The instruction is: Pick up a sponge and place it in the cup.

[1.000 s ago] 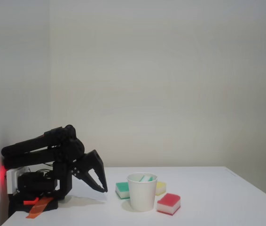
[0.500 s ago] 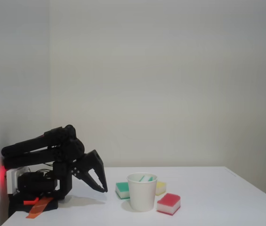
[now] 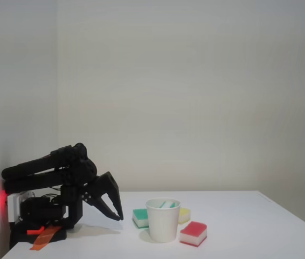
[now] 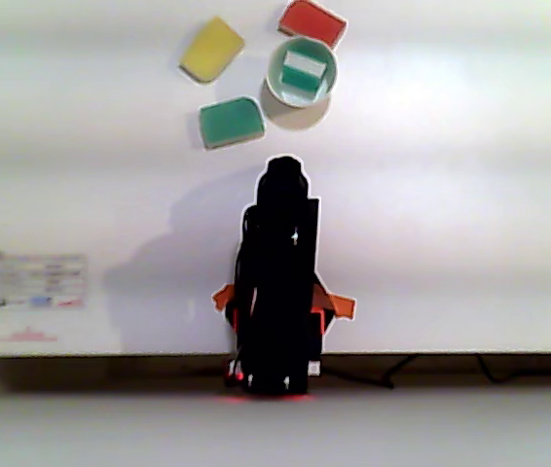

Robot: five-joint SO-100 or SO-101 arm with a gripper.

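Observation:
A green-and-white sponge [image 3: 167, 204] lies inside the white paper cup [image 3: 163, 222]; from above, the same sponge [image 4: 302, 70] rests within the cup's rim [image 4: 274, 88]. Another green sponge [image 3: 139, 217] sits flat on the table just left of the cup in the fixed view, and the other view shows that sponge [image 4: 231, 123] between the cup and the arm. My gripper [image 3: 119, 217] hangs folded low by the arm's base, tips together, holding nothing, well left of the cup. In the other view the gripper [image 4: 285, 163] points toward the sponges.
A yellow sponge [image 3: 184, 215] lies behind the cup and a red-and-white sponge [image 3: 193, 233] to its right. From above, the yellow sponge [image 4: 211, 49] and red sponge [image 4: 312, 20] sit near the top of the picture. The arm's base [image 3: 39, 216] stands at the left edge.

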